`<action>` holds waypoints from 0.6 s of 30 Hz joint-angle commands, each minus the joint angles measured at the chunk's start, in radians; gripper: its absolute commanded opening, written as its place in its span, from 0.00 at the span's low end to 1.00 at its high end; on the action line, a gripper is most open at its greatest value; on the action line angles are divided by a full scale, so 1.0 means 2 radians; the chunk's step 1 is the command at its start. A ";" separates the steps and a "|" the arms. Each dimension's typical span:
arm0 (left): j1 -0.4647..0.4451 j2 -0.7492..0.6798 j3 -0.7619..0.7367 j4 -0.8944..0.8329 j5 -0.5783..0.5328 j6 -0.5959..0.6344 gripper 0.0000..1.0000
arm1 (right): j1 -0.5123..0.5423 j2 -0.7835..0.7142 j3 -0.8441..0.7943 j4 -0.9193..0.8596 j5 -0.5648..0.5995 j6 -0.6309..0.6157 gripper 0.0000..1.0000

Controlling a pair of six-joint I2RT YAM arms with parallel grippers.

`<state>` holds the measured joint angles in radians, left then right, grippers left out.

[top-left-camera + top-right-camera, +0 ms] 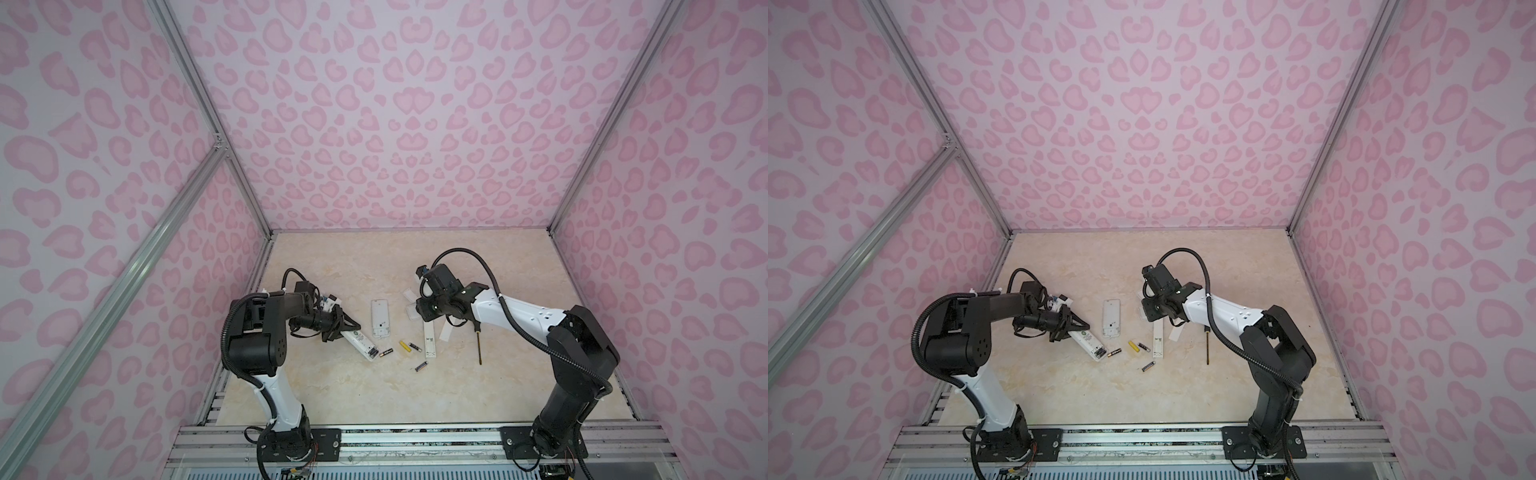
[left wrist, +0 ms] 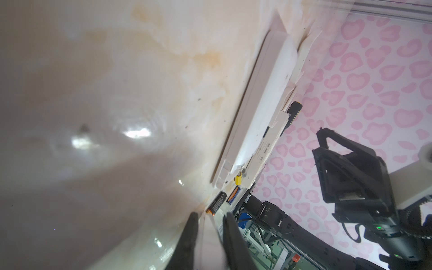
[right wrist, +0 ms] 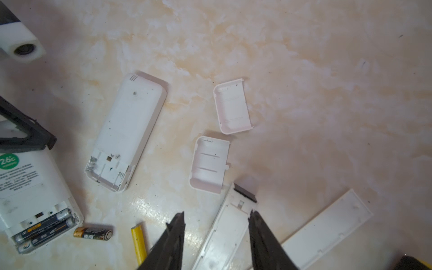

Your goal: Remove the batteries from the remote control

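Batteries (image 1: 1113, 353) are judged to be partly unloaded. Nearest the front edge of the bench (image 1: 332, 395), a purple cell (image 1: 421, 366) is seen lying loose. Just beyond it, about mid-bench, three more are laid in a rough row: a black-gold cell (image 1: 385, 353), a yellow cell (image 1: 404, 347) and a dark cell (image 1: 414, 347).

Just beside the black-gold cell, toward the left edge, the open bay of the left remote (image 1: 359, 343) is found, and two seated cells (image 3: 44, 230) are seen in it. That remote is clamped across its body by the left claw (image 2: 210, 217).

Toward the right edge a screwdriver (image 1: 478, 347) is left lying apart from both claws. Between it and the row, the slim remote (image 1: 429, 345) is straddled by the right claw (image 3: 217, 213), whose jaws are held apart; contact cannot be told. No cell is seen in its bay.

Farther back, the middle remote (image 1: 380, 318) is shown with a bare bay. Two small covers (image 3: 231, 107) and a long cover (image 3: 327, 229) are laid off beside the remotes.

Only the two seated cells appear left to be taken out.
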<state>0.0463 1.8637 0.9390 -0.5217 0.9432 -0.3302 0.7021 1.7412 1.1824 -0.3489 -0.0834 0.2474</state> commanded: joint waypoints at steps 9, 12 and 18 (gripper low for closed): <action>-0.001 0.011 0.031 0.023 -0.098 -0.006 0.31 | 0.004 -0.043 -0.050 0.026 0.001 0.026 0.45; -0.001 0.010 0.037 0.015 -0.108 -0.003 0.42 | 0.002 -0.050 -0.057 0.022 0.008 0.023 0.45; -0.001 0.002 0.053 0.003 -0.124 0.002 0.53 | -0.023 -0.064 -0.069 0.014 0.011 0.019 0.46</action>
<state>0.0441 1.8797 1.0355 -0.4999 0.7959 -0.3435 0.6731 1.6238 1.0561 -0.3138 -0.0784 0.2920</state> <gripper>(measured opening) 0.530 0.455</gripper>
